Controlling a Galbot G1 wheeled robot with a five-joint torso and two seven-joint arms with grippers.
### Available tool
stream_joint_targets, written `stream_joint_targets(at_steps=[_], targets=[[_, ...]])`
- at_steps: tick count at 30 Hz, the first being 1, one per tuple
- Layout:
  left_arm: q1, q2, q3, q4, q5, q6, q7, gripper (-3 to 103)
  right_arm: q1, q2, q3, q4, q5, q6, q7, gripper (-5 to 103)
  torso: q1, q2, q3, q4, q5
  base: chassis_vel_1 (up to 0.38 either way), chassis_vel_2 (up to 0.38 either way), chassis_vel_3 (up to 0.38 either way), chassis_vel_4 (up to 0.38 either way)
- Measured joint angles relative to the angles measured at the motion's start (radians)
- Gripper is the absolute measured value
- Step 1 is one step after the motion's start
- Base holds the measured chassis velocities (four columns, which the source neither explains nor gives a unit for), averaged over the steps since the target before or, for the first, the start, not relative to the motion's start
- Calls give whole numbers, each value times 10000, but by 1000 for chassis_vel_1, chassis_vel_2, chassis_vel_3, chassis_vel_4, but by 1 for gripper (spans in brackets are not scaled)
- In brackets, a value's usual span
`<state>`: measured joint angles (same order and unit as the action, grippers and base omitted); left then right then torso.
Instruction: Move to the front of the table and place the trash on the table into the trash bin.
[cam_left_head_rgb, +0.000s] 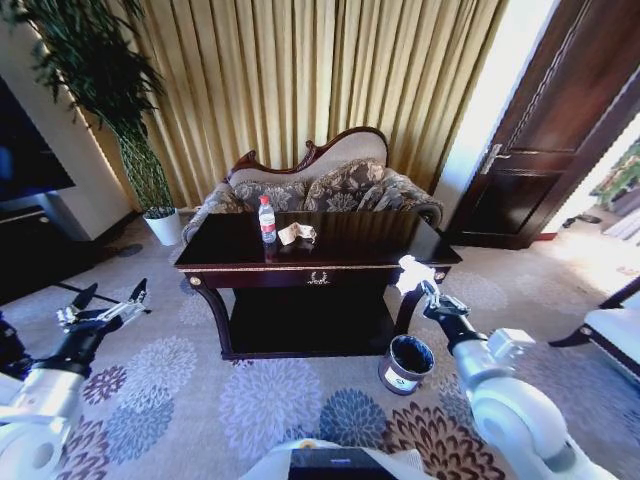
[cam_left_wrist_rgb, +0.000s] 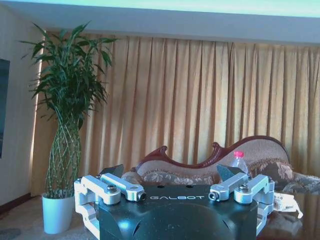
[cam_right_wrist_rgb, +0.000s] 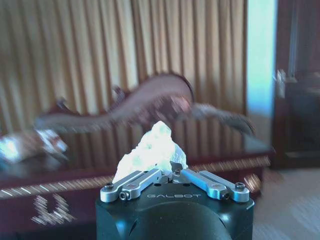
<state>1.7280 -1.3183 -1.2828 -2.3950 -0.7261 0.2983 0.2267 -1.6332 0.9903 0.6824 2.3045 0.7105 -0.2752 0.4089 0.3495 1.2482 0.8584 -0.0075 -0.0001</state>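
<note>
The dark glossy table stands straight ahead. On its top stand a clear red-capped bottle and, beside it, a crumpled tan paper wad. My right gripper hangs off the table's front right corner, shut on a crumpled white tissue. The round dark brown trash bin sits on the carpet below and slightly nearer than that gripper. My left gripper is open and holds nothing, out to the left of the table above the carpet.
Behind the table are a patterned sofa and gold curtains. A tall plant in a white pot stands at the back left. A dark door is at the right, and a white bench at the right edge.
</note>
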Motion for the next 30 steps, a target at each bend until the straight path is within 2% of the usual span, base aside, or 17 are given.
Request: stream_joint_targets(at_steps=[4, 5, 7, 9, 10, 14, 15, 20, 21, 24, 26, 30], targets=[[221, 0, 95, -11, -21, -183, 77, 100, 1228, -62, -583, -2107, 195, -55, 63, 0, 7, -3, 2, 0, -1, 0, 0, 0, 0], [221, 0, 95, -11, -21, -183, 77, 100, 1228, -62, -583, -2107, 195, -55, 63, 0, 7, -3, 2, 0, -1, 0, 0, 0, 0], [336, 59, 101, -25, -52, -315, 156, 100, 1788, -41, -836, -3117, 69, -60, 19, 0, 6, -3, 1, 3, 0, 0, 0, 0, 0], [415, 140, 31, -11, -88, -448, 225, 100, 2602, 32, -1216, -4842, -141, -69, -29, 0, 2, 0, -1, 0, 3, 0, 0, 0, 0], [415, 140, 31, -11, -88, -448, 225, 100, 2602, 32, -1216, -4842, -141, -69, -29, 0, 2, 0, -1, 0, 3, 0, 0, 0, 0], [481, 112, -24, 8, -75, -452, 229, 100, 3770, 84, -1743, -7349, -483, -76, -234, 0, 2, 0, -1, 0, 1, 0, 0, 0, 0], [481, 112, -24, 8, -75, -452, 229, 100, 3770, 84, -1743, -7349, -483, -76, -234, 0, 2, 0, -1, 0, 1, 0, 0, 0, 0], [557, 69, -41, 1, -39, -448, 232, 100, 5152, 185, -2445, -10472, -1069, 65, -454, 0, 2, 0, -1, -5, -1, 0, 0, 0, 0], [557, 69, -41, 1, -39, -448, 232, 100, 5152, 185, -2445, -10472, -1069, 65, -454, 0, 2, 0, -1, -5, -1, 0, 0, 0, 0], [556, 13, -48, -64, -25, -429, 229, 100, 6295, 568, -2827, -12345, -1697, 301, -513, 0, 1, 1, -2, 0, -1, 0, 0, 0, 0], [575, -12, -54, -85, -21, -423, 230, 100, 6594, 709, -2899, -12802, -1855, 371, -514, 0, 1, 1, -1, 1, -1, 0, 0, 0, 0], [686, -127, -78, -123, 22, -420, 348, 100, 7701, 1412, -3130, -14611, -2889, 633, -682, 0, 2, 0, -1, 3, -1, 0, 0, 0, 0]])
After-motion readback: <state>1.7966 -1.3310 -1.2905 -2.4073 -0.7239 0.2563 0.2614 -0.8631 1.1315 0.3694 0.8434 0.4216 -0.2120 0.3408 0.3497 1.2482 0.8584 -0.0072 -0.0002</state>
